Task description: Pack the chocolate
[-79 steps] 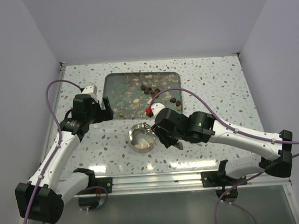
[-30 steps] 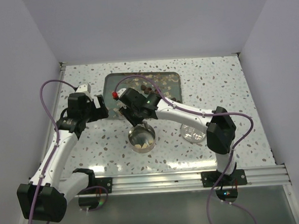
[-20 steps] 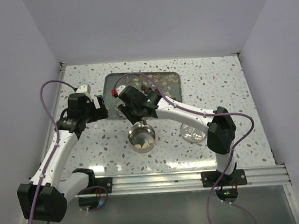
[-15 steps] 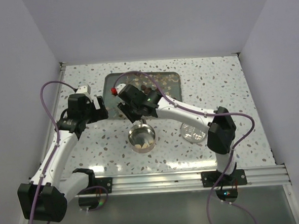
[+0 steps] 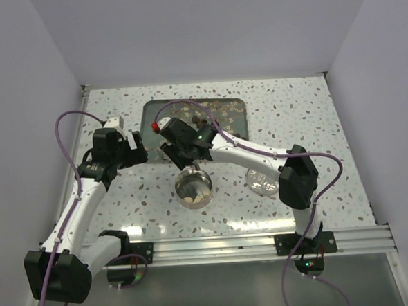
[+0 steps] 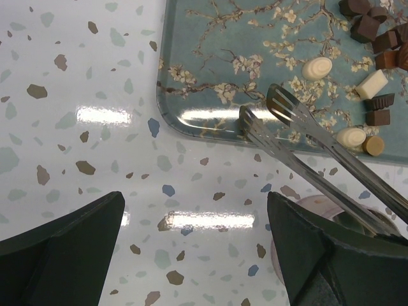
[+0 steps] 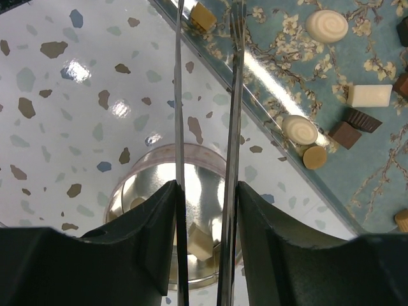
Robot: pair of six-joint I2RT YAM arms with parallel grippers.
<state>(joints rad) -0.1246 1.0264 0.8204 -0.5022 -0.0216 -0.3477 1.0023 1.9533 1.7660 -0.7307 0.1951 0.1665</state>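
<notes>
The right gripper (image 7: 205, 191) pinches the 2 arms of the tongs (image 7: 234, 95), which reach over the tin (image 5: 192, 190) to the near edge of the tray (image 6: 210, 51). Their tips look bare. The chocolate (image 6: 317, 67) lies scattered on the tray beyond those tips, and a few pieces sit in the tin below the fingers. The left gripper (image 6: 194, 197) hangs wide open and empty over the table (image 6: 76, 95). Earlier the right gripper hung at the tin's right side; now it is over the tin's far rim.
</notes>
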